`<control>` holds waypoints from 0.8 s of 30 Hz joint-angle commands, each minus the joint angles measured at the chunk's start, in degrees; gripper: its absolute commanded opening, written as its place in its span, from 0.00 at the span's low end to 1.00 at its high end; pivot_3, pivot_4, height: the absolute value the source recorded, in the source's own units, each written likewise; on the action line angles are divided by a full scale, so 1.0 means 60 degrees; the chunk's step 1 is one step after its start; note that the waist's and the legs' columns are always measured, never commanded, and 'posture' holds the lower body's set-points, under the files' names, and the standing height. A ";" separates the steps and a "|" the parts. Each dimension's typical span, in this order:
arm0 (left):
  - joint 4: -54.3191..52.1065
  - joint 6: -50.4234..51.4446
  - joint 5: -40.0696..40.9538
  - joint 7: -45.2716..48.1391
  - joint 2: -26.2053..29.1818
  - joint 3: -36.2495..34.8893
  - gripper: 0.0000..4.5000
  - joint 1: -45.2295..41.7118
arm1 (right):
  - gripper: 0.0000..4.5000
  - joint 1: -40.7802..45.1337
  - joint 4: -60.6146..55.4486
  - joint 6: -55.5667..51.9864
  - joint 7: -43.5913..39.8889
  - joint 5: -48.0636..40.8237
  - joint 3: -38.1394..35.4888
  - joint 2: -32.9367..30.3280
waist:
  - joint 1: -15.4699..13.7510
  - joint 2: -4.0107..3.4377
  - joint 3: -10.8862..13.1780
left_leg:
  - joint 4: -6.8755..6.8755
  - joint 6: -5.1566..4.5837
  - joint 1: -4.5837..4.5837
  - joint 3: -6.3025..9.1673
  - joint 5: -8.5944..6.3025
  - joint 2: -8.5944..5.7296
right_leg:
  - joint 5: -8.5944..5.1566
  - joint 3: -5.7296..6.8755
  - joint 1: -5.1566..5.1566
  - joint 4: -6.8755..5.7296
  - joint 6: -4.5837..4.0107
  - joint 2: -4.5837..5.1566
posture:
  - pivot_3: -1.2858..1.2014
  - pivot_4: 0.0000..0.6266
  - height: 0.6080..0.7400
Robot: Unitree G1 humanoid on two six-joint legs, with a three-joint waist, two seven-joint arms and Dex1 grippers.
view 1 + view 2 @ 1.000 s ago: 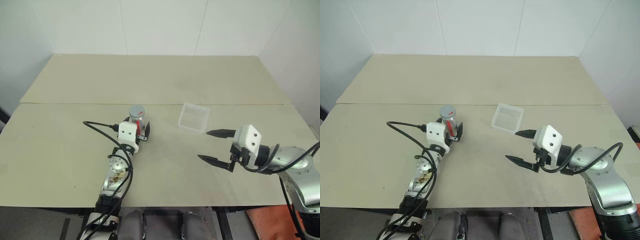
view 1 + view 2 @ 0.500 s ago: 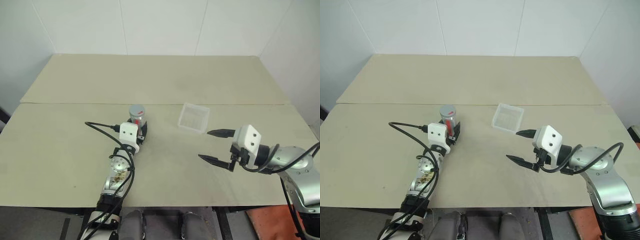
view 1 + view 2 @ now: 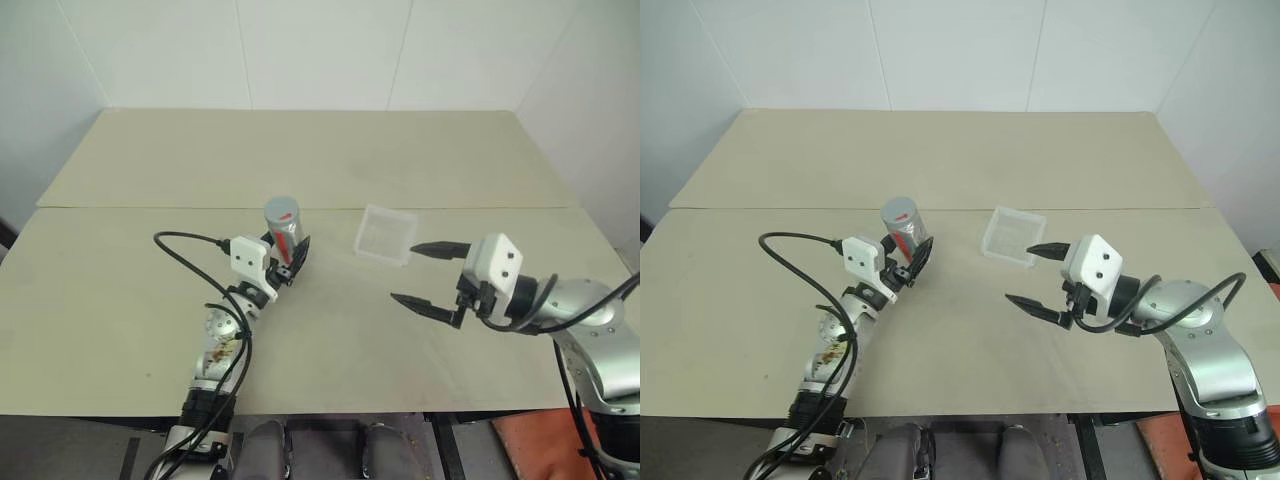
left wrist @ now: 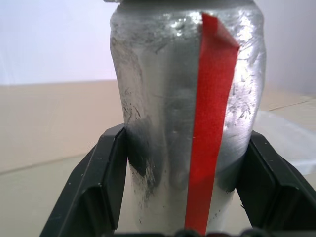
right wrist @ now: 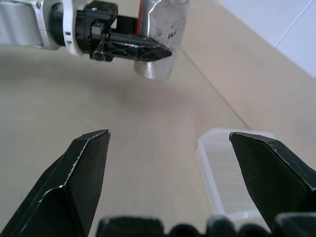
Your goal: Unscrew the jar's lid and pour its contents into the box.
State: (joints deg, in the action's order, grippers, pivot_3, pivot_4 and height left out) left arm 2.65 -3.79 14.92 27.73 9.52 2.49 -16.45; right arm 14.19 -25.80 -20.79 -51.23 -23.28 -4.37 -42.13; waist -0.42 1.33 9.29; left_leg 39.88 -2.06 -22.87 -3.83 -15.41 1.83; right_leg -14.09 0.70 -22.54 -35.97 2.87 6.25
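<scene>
Beige table (image 3: 400, 160) fills our view; at centre-left our left gripper (image 3: 288, 262) clamps the jar (image 3: 283, 226), lifted clear, lid (image 3: 281, 209) on. Our right gripper (image 3: 428, 275) gapes near the box (image 3: 388, 235).

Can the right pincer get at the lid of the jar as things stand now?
Probably yes: the right pincer is open, the left pincer holds the jar low, and the lid is uncovered.

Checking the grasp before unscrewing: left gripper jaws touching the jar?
Touching. In the left wrist view both black jaws press the sides of the jar; the right wrist view shows it lifted off the table.
</scene>
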 commanded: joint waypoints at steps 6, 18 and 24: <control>-0.1747 0.1919 0.0924 0.2209 0.1349 0.0740 0.61 0.0095 | 1.00 0.1312 -0.0991 -0.1251 0.1296 -0.0677 0.0800 0.1320 | -0.0046 -0.0004 -0.0001 | 0.0004 0.0000 -0.0018 0.0004 0.0000 -0.0002 | 0.0000 0.0005 -0.0008 0.0005 0.0000 0.0000 | 0.52 0.24 1.00; -0.1641 0.2119 0.0871 0.2627 0.1470 0.0722 0.61 -0.0197 | 1.00 0.1913 -0.1294 -0.2263 0.2397 -0.0808 0.1436 0.2411 | -0.0029 -0.0005 -0.0002 | 0.0006 0.0000 -0.0049 0.0001 0.0002 -0.0006 | 0.0000 -0.0001 -0.0055 -0.0011 0.0000 0.0000 | 0.52 0.24 1.00; -0.1641 0.2083 0.0905 0.2858 0.1491 0.0760 0.61 -0.0198 | 1.00 0.2234 -0.1105 -0.2395 0.2738 -0.0605 0.1813 0.2788 | -0.0025 -0.0005 -0.0002 | 0.0006 0.0002 -0.0074 -0.0004 0.0004 -0.0007 | 0.0000 -0.0004 -0.0086 -0.0018 0.0000 -0.0001 | 0.52 0.24 1.00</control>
State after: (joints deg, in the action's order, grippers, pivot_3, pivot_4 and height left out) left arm -5.85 9.65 20.29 44.51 18.55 7.01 -17.09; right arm 26.33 -31.54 -35.16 -35.76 -27.06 6.60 -25.76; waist -0.57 1.30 9.28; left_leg 39.92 -2.05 -23.32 -3.85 -15.39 1.79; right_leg -14.09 0.67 -23.06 -36.08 2.87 6.25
